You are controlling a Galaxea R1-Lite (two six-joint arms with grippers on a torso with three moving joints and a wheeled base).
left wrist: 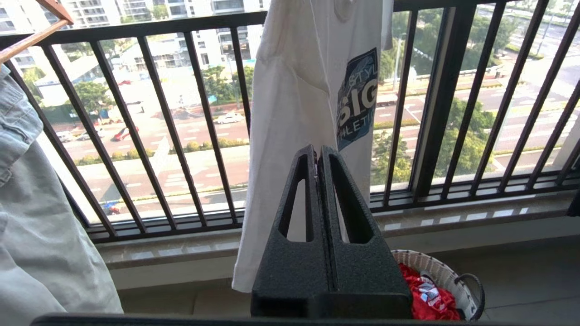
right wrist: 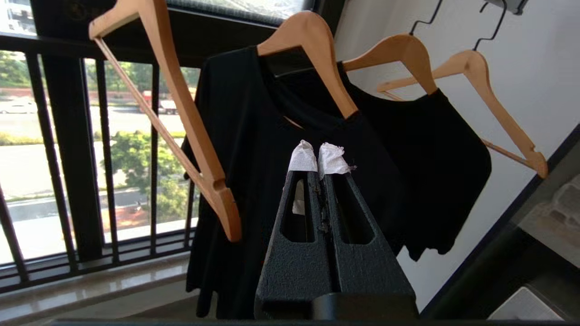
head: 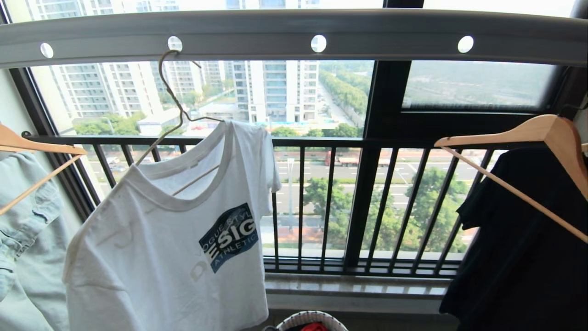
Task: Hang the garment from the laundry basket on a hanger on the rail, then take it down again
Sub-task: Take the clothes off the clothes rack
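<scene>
Currently the garment [head: 174,239] hangs on the hanger [head: 177,108], lower left of the head view, sitting crooked, one shoulder high near the collar. The hanger's hook is through a hole in the rail [head: 294,34] across the top. The laundry basket [head: 312,321] sits at bottom centre with a red garment [left wrist: 428,294] inside. Hanging looks done; the straightening step is next. Left gripper [left wrist: 317,151] is pressed shut on nothing, facing the shirt's lower part. Right gripper [right wrist: 317,156] is also shut and empty, off by the black shirts [right wrist: 281,158] on wood hangers [right wrist: 181,104]. Next move likely needs 1 gripper to pull the shirt straight on the hanger.
</scene>
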